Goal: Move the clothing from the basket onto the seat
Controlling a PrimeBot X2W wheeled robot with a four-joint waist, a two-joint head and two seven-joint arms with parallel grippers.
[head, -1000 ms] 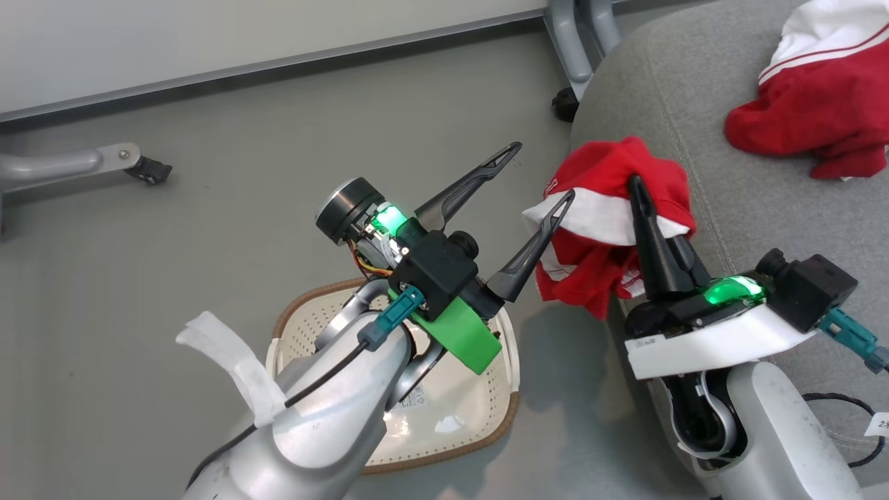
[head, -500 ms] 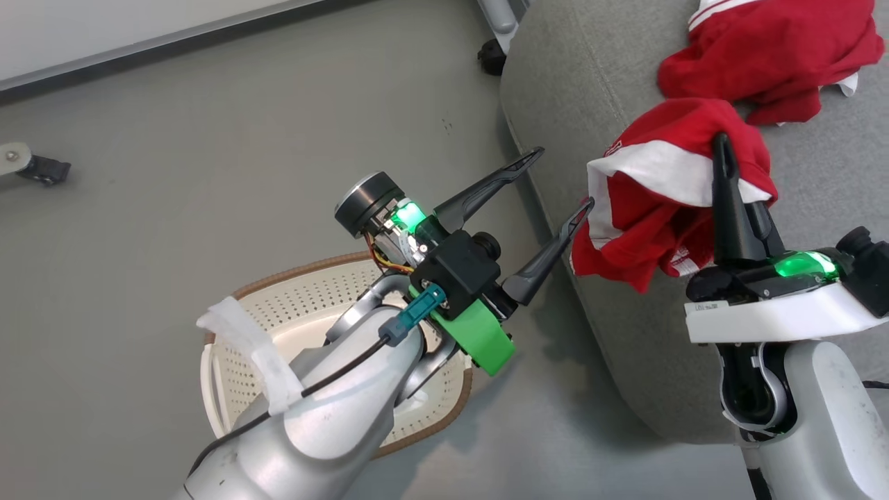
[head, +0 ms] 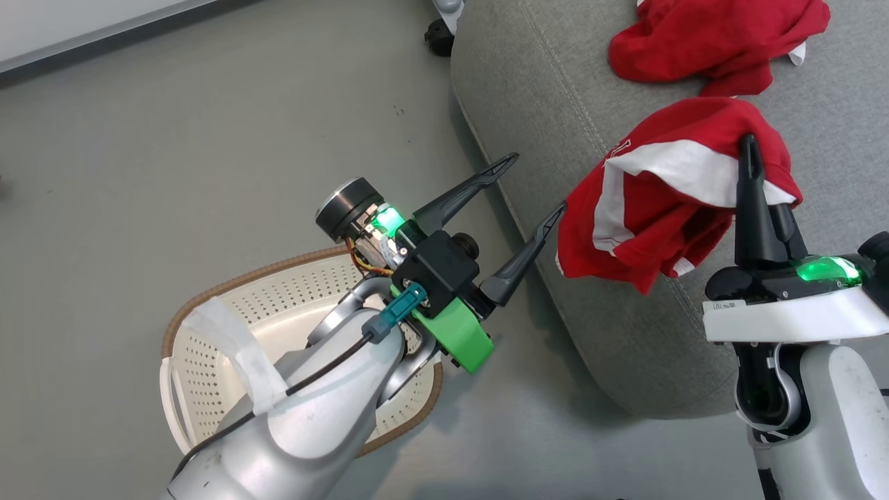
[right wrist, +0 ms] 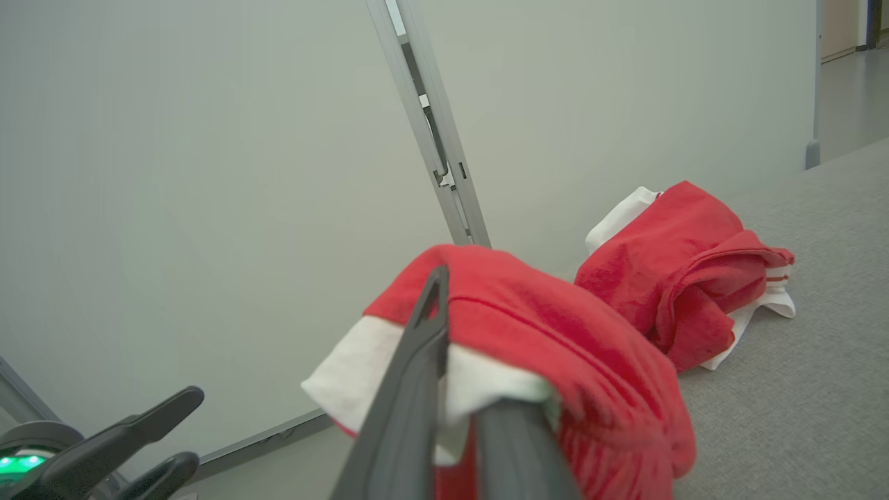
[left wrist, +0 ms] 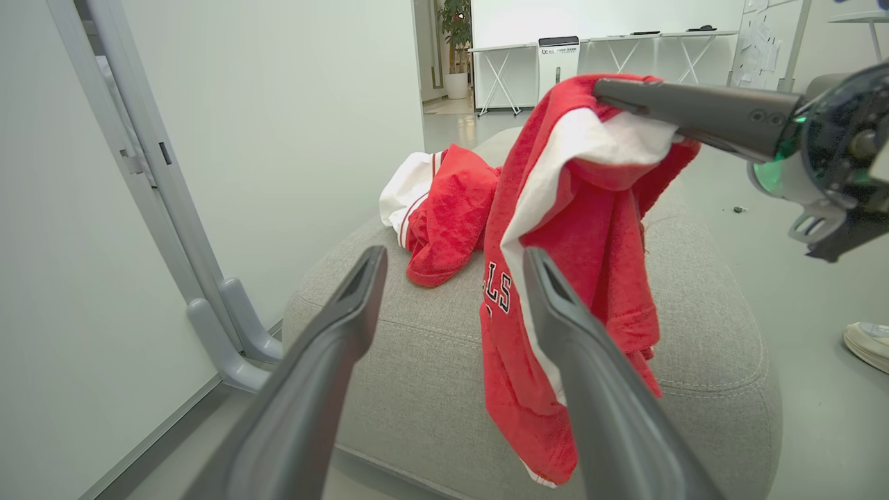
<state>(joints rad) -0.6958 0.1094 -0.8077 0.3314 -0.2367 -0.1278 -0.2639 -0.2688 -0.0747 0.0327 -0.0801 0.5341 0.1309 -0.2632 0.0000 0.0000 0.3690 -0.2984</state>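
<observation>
**Second red garment held over the seat, not yet let go**

The right jaws are pressed together on a fold of a red garment (head: 660, 222), pinching it near its white band so that the rest drapes down in a loose hang. It is held high, I'd say, so the cloth clears the rounded edge of the seat (head: 555, 104) instead of dragging up its side. Most of it is already above the grey cushion, with its lower hem dangling at the cushion's near edge.

The other red garment (head: 708, 35) lies crumpled farther back on the seat, well apart from the edge, which leaves bare cushion between the two for this one to land on.

The left jaws are spread wide and hold nothing. They hover above the floor (head: 208, 139) between the basket (head: 292, 305) and the seat, tips pointing at the hanging cloth. One tip is just beside the hem, though I cannot tell whether it touches. It looks like a waiting pose, out of the way.

What shows of the basket past the left arm holds no cloth, so by my reckoning only the release is left
</observation>
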